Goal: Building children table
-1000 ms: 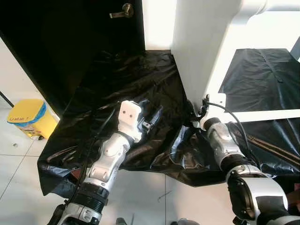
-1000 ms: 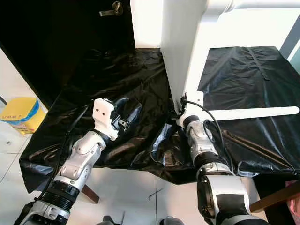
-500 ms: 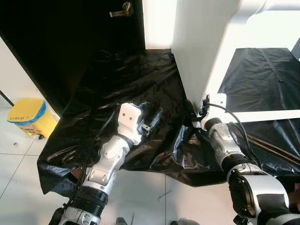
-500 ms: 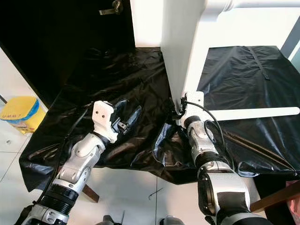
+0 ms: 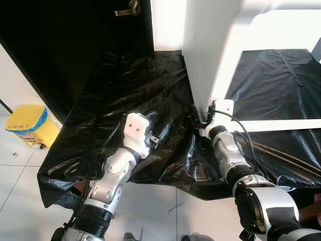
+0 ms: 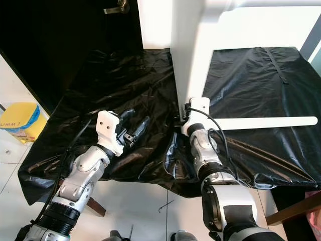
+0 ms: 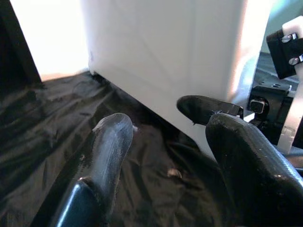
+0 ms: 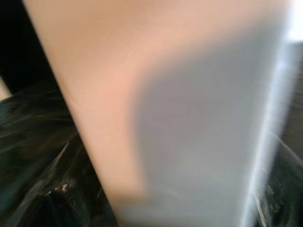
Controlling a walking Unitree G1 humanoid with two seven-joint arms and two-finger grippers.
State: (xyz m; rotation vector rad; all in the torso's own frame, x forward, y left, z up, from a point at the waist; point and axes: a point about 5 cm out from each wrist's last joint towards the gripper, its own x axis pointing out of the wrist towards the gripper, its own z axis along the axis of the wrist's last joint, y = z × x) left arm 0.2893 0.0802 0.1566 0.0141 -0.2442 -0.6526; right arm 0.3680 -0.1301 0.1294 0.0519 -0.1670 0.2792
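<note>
We see glossy, crinkled black plastic sheet (image 5: 125,85) mid-frame; smooth matt white table panel (image 5: 208,45) upper right; left gripper fingers (image 7: 106,146) smooth, semi-gloss black plastic; brass-toned metal door handle (image 5: 128,7) top.

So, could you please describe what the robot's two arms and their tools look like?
Both arms are silver segmented tubes with black joint rings and black cables looping alongside. Each wrist carries a white block. The left tool has two long, rounded, glossy black fingers. The right tool's fingers are hidden.
</note>
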